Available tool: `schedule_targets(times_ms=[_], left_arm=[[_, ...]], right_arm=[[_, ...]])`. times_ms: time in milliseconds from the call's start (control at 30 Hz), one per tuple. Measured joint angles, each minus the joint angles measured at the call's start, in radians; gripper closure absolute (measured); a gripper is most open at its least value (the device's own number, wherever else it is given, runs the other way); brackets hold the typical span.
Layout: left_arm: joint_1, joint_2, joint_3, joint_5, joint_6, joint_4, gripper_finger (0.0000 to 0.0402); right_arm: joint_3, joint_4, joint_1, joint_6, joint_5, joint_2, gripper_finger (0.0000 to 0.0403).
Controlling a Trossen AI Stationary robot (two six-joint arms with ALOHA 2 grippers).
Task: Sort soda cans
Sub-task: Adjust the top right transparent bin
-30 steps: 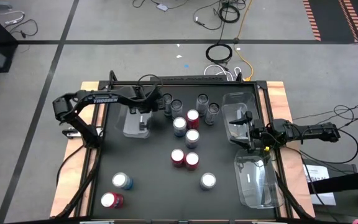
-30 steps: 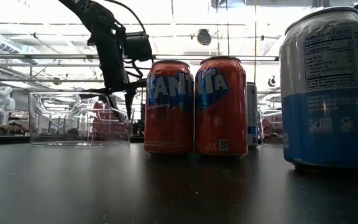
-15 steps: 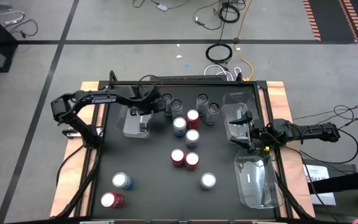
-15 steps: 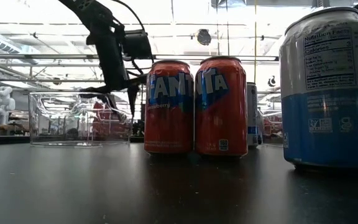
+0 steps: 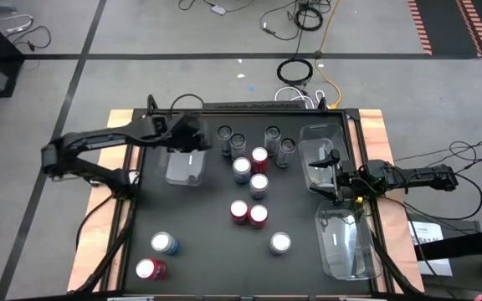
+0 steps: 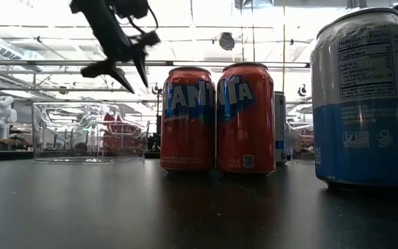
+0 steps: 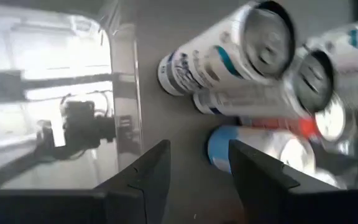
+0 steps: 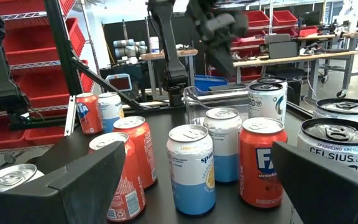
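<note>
The soda cans stand upright on the black table. Dark grey cans (image 5: 238,142) line the far middle, and red cans (image 5: 249,213) and blue-and-silver cans (image 5: 258,184) stand nearer. Two more (image 5: 157,256) sit at the near left. My left gripper (image 5: 196,138) (image 6: 121,69) hangs open, tipped, high above the far right corner of the left clear tray (image 5: 184,167). In its wrist view the left gripper (image 7: 197,180) has grey cans (image 7: 229,56) ahead of it. My right gripper (image 5: 328,176) (image 8: 197,186) waits open by the right trays, level with the cans (image 8: 191,168).
Two clear trays lie along the right side, one far (image 5: 323,144) and one near (image 5: 346,242). The left tray holds no can. Bare black table (image 5: 199,234) lies between the near-left pair and the middle group. Red bins and benches fill the room behind.
My left gripper has risen from just above the left tray, drawn back a little toward the far left, and tipped from pointing down to slanting. The arm's elbow has swung out to the left. No can has moved.
</note>
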Motion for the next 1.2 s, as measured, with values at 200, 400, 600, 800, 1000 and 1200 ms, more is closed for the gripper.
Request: schedule_targets(times_ms=[200,400,600,800,1000,1200], left_arm=[[-0.018,-0.113,0.000,0.039,0.211,-0.110,0.0230],[-0.080,-0.158,0.000,0.165,0.444,-0.178,0.0230],[-0.213,-0.150,0.000,0.151,0.528,-0.168,0.0230],[-0.348,-0.151,0.000,0.018,0.566,-0.084,0.0230],[-0.406,-0.151,0.000,-0.042,0.615,0.026,0.0230],[-0.445,-0.150,0.000,-0.046,0.641,0.112,0.0230]], right_arm=[[0.000,0.000,0.000,0.000,0.000,0.000,0.0007],[0.000,0.000,0.000,0.000,0.000,0.000,0.0007],[0.000,0.000,0.000,0.000,0.000,0.000,0.0007],[0.000,0.000,0.000,0.000,0.000,0.000,0.0007],[0.000,0.000,0.000,0.000,0.000,0.000,0.0007],[0.000,0.000,0.000,0.000,0.000,0.000,0.0007]])
